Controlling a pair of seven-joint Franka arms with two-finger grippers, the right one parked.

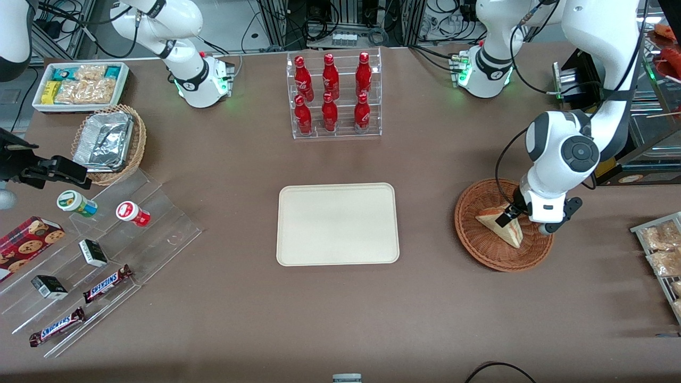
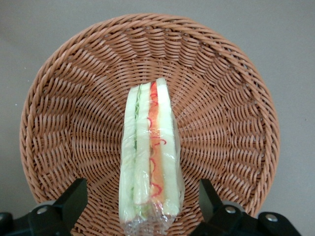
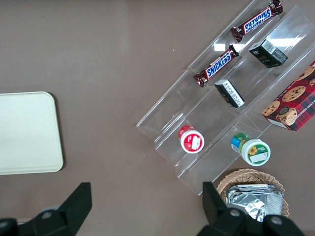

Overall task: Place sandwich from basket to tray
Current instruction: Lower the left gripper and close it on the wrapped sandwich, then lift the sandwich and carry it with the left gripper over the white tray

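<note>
The gripper point(image 2: 142, 206) hangs above the basket point(image 2: 74, 98), with its two fingers point(image 2: 71, 199) spread wide, one on each side of the sandwich point(image 2: 150, 157), and neither finger touches it. The sandwich lies below them on the woven bottom of the basket, wrapped in clear film, standing on its edge so that the bread and the red and green layers show. Its long axis runs from the gripper toward the middle of the basket, so it lies along the gap and the fingers would close across its thin side, on the two bread faces. I judge that the next move is only to descend and close. In the front view the gripper point(image 1: 512, 211) covers part of the sandwich point(image 1: 503, 229), and the tray point(image 1: 338, 223) lies well apart from the basket point(image 1: 479, 247), toward the parked arm's end of the table, with nothing on it.
</note>
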